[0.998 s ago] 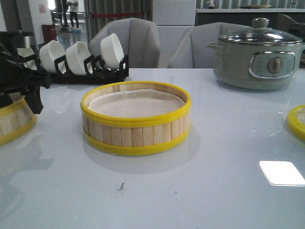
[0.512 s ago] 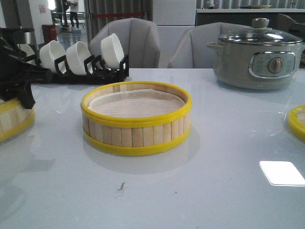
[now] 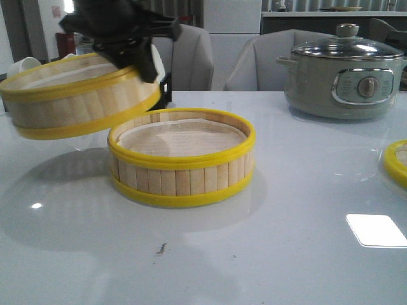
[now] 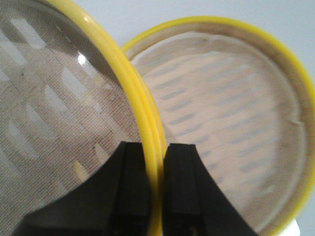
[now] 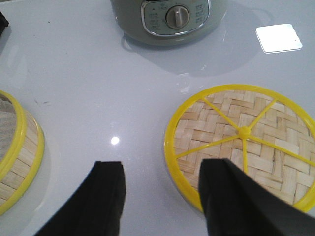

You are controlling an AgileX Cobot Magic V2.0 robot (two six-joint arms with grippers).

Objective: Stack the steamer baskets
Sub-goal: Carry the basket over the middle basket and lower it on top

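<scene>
A steamer basket (image 3: 181,159) with pale slats, yellow rims and a white liner sits at the middle of the table. My left gripper (image 3: 137,54) is shut on the rim of a second steamer basket (image 3: 76,95), held in the air, tilted, to the left of and slightly over the first. In the left wrist view the fingers (image 4: 135,187) pinch the held basket's yellow rim (image 4: 147,142), with the table basket (image 4: 231,123) below. My right gripper (image 5: 162,196) is open above the table, beside the woven yellow-rimmed lid (image 5: 246,142).
A grey-green electric pot with glass lid (image 3: 343,73) stands at the back right; it also shows in the right wrist view (image 5: 170,19). White bowls in a black rack (image 3: 159,82) stand at the back left, mostly hidden. The lid's edge (image 3: 397,162) shows at the right.
My left gripper has lifted the second basket off the table at the far left and carried it up and rightward toward the middle basket. The middle basket has not moved.
</scene>
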